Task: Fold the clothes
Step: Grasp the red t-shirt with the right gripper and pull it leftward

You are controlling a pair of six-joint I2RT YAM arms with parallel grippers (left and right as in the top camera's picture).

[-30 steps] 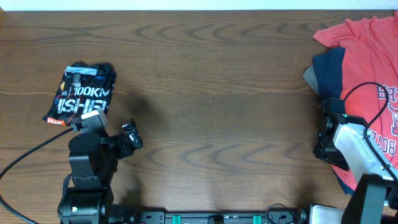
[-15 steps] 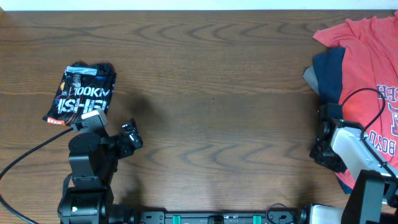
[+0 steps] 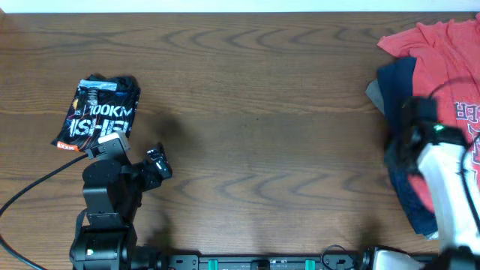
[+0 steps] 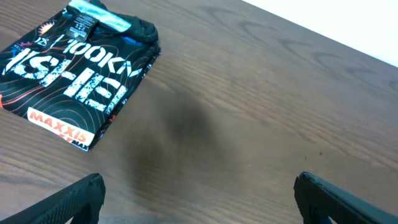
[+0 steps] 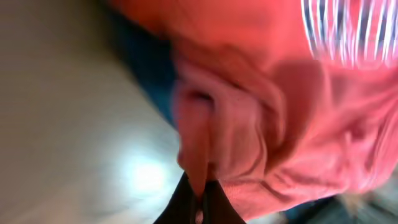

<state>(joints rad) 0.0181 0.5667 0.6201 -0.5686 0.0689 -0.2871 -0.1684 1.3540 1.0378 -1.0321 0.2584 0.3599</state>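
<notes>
A coral-red T-shirt [image 3: 442,67] with printed lettering lies in a heap at the right edge, over a navy blue shirt [image 3: 395,86]. My right gripper [image 3: 401,154] is shut on a fold of the coral-red shirt [image 5: 261,124] and holds it lifted; the wrist view [image 5: 198,202] shows cloth pinched between the fingers. A folded black T-shirt [image 3: 101,112] with white lettering lies at the left, also in the left wrist view [image 4: 74,74]. My left gripper [image 4: 199,199] is open and empty above bare table, near that shirt.
The wooden table [image 3: 262,112] spans the view. A black cable [image 3: 37,184] runs from the left arm toward the left edge.
My right gripper has moved up and away from the front edge, lifting the red shirt's edge with it. The left arm has not moved.
</notes>
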